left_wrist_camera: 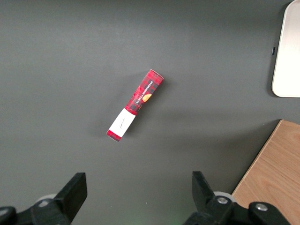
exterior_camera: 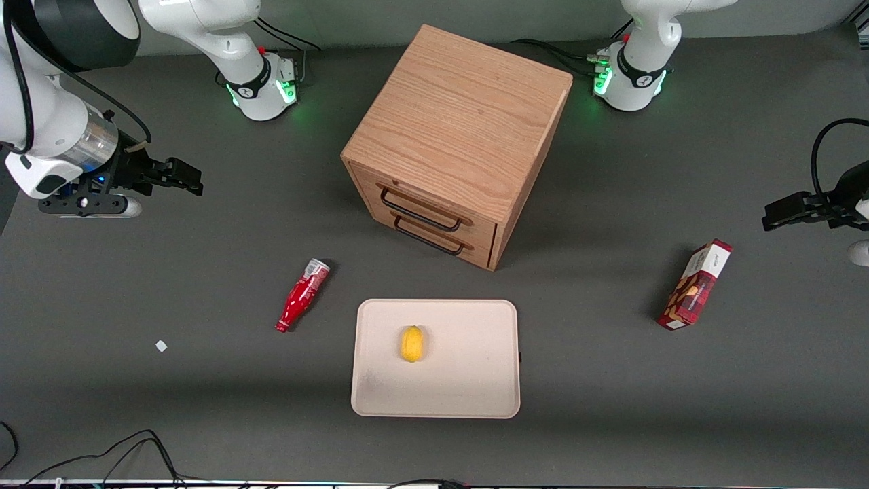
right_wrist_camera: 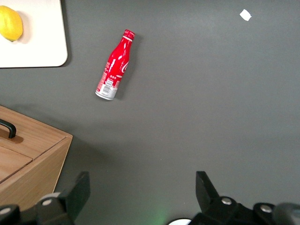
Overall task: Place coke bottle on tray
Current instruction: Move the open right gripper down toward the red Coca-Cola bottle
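The gripper hangs with fingers apart, well off from the coke bottle, which lies flat just beside the tray (lemon aboard), probably awaiting pickup.

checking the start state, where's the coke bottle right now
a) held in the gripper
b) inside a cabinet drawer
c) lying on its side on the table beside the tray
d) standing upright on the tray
c: the coke bottle lies flat on the table beside the tray, while the open gripper hangs empty toward the working arm's end.
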You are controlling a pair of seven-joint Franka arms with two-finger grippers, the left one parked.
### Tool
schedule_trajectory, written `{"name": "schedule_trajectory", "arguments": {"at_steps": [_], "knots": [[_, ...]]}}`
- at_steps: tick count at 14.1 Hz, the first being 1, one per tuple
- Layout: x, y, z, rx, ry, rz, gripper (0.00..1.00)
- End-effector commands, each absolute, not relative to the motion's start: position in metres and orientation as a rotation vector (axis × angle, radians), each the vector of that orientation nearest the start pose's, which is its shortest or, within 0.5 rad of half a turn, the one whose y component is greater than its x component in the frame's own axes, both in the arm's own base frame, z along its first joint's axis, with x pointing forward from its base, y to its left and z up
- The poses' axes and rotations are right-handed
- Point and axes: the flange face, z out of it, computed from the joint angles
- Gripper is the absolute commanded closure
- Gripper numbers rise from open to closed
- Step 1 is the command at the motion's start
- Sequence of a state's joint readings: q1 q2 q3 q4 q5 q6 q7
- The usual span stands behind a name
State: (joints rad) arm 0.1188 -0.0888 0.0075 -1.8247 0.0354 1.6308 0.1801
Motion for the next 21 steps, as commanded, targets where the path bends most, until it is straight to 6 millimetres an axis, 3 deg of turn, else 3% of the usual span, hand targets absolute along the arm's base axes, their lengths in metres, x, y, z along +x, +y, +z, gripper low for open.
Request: {"name": "schedule_trajectory", "arguments": {"at_steps": [1, 3, 5, 7, 11, 15, 19, 21], "knots": [[0.527, 0.066, 0.558, -3.114, 0.082, 0.193, 0.0], [0.534, 0.063, 0.559, -3.108, 0.076, 0.229, 0.0], [0.547, 0.07, 0.538, -3.119, 0.093, 0.316, 0.0], [0.572, 0.074, 0.52, -3.103, 0.252, 0.336, 0.0], [0.616, 0.095, 0.444, -3.061, 0.449, 0.328, 0.0], [0.609, 0.116, 0.377, -3.04, 0.568, 0.189, 0.0], [0.586, 0.145, 0.303, -3.007, 0.655, 0.055, 0.0], [0.587, 0.15, 0.276, -3.03, 0.688, 0.026, 0.0]]}}
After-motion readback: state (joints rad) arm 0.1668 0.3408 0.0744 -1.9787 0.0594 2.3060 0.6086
